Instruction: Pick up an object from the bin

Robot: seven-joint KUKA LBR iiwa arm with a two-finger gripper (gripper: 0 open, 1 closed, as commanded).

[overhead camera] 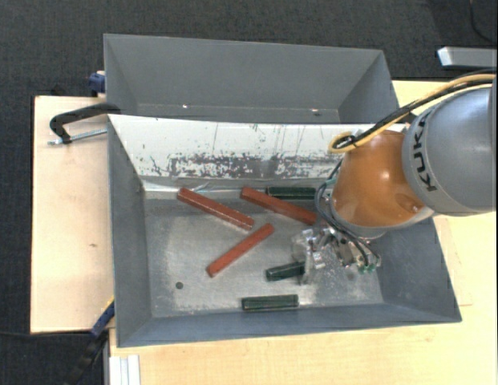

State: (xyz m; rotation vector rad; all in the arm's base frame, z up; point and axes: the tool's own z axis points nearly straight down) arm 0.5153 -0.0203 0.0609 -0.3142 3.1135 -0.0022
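The grey bin [232,79] took up most of what I could see, with its things scattered over the floor, not heaped. The arm [461,155] came in from the right and bent down over the right half of the floor. Its orange cover [369,191] hung above the gripper [317,255], which pointed down close to the metal. I could not tell whether the gripper stood apart or together.

Three red bars [240,249] lay slantwise across the middle. Smaller were three dark green ones: a far bar [293,191] by the far wall, a near bar [269,302] by the near wall, and the green bar [284,272] just left of the gripper, right of centre, perhaps touching it.

That last one seemed the likely pick. I judged it light, stiff and smooth, not fragile. It lay flat, so there was little to get under. It would be best pinched across its narrow width near the middle, so it would not tip, though the slick sides might slip.
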